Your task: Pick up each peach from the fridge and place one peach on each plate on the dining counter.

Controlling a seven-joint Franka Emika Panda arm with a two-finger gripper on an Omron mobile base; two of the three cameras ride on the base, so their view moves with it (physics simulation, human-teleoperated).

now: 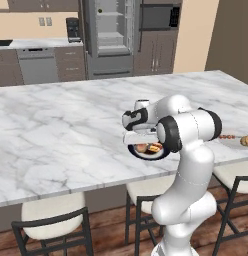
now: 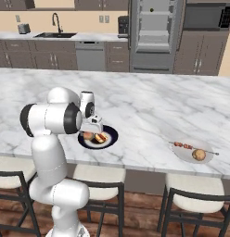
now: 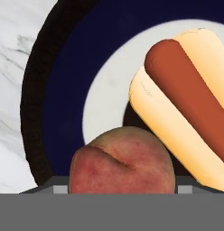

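One peach (image 3: 121, 161) in the hand (image 3: 121, 191), grip unclear, over black plate (image 3: 64, 90); hot dog (image 3: 186, 103) at 2 o'clock risks rolling it off.

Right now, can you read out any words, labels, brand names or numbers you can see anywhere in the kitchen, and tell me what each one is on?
No readable text in any view.
Fridge: no brand or label visible.
Microwave: its panel at the right edge is too small and blurred to read.
Dishwasher: no readable marking.
Dark plate, hot dog and peach: no print.
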